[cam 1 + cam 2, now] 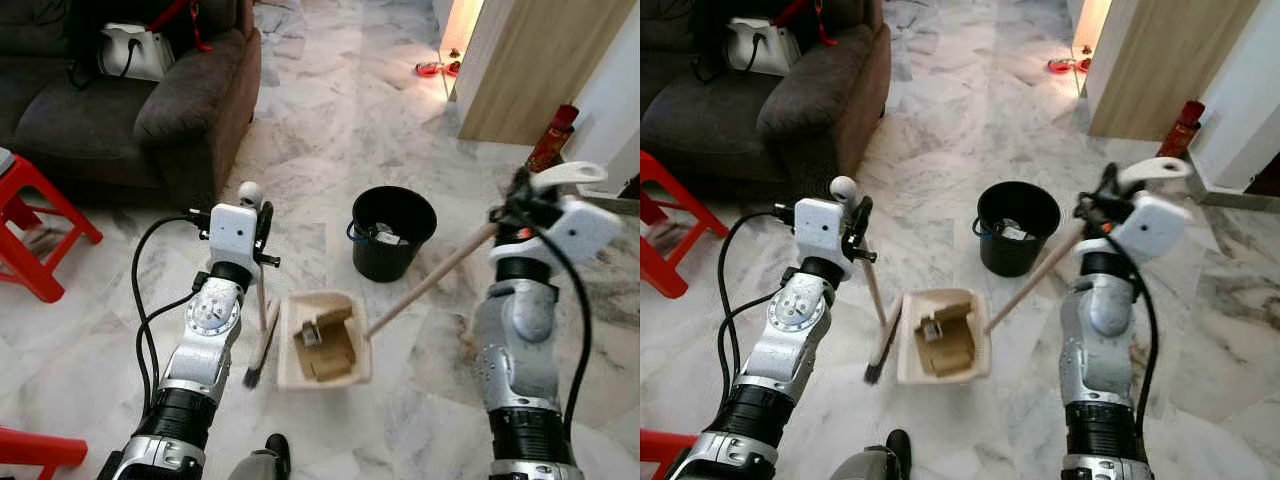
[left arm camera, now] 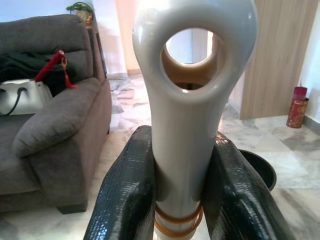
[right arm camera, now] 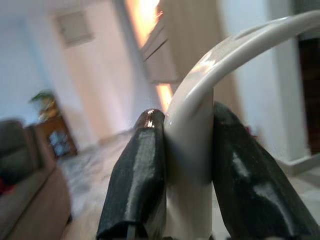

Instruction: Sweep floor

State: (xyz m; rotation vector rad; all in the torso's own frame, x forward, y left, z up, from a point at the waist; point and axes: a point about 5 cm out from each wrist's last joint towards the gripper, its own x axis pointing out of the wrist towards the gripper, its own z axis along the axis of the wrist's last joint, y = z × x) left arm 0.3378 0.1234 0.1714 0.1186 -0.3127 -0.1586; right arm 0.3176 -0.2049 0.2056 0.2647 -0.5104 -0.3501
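The sweep looks close to its end: the cream dustpan (image 1: 325,340) is held up off the marble floor (image 1: 330,110) between the two arms, already holding brown scraps (image 1: 328,345), and the small broom (image 1: 262,335) stands just beside the pan's left edge with its dark bristles on the floor. The left gripper (image 1: 262,225) has its jaws closed on the top of the broom's pale handle; the right gripper (image 1: 515,205) has its jaws closed on the white grip of the dustpan's long wooden handle (image 1: 430,280), which slants down to the pan's right corner. A black bucket (image 1: 393,232) stands just beyond the pan, toward the far side of the floor, with some rubbish already in it. By my reading, the next move calls for carrying the pan level by its handle and tipping it over the bucket's rim without spilling, or first a last stroke of the broom toward the pan's mouth if any debris remains on the floor. The head views lay out the pan, the bucket and a dark sofa (image 1: 190,100) with a red stool (image 1: 30,220) to the left. The left wrist view adds the grip itself, both fingers (image 2: 127,195) pressed against the handle below its hanging hole, and the right wrist view shows the same firm pinch on the curved white grip (image 3: 192,130).
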